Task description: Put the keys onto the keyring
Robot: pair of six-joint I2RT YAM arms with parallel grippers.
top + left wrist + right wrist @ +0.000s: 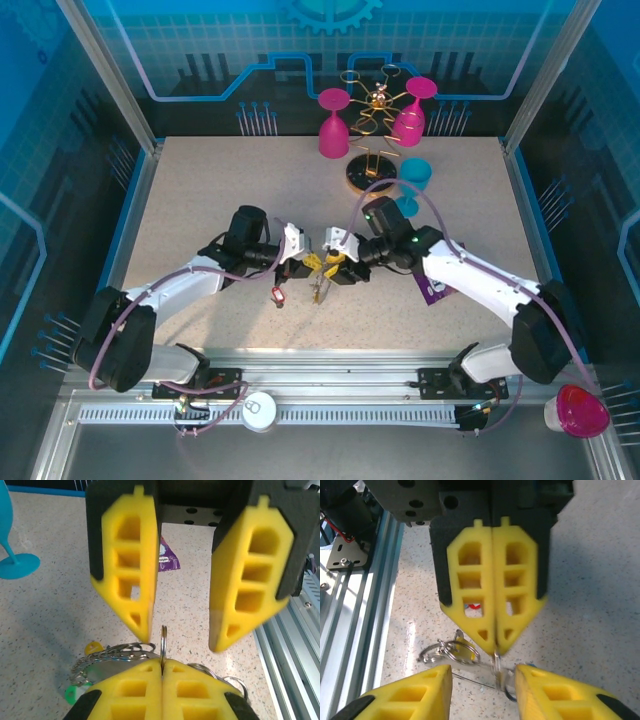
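Both arms are nose to nose over the speckled beige table (pixel 200 200), on the arm-base side of the gold wire rack with its round dark base (pixel 377 100) and a little to its left. The left gripper (pixel 163 666) is clamped tight, its yellow fingers pressed flat together. Standing up out of that pinch is a thin silvery metal keyring (pixel 163 637), seen edge-on. The right gripper (pixel 482 672) faces it with jaws parted, one yellow finger on either side of that ring and touching nothing that I can see. Some of the small metal keys with coloured plastic heads (pixel 279 295) hang in a cluster at the left gripper's tips. The red-headed key lies apart on the table, to the left, while a green head (pixel 75 694) and a yellow head (pixel 93 647) are tangled among silvery loops — whether they rest on the table I can't tell.
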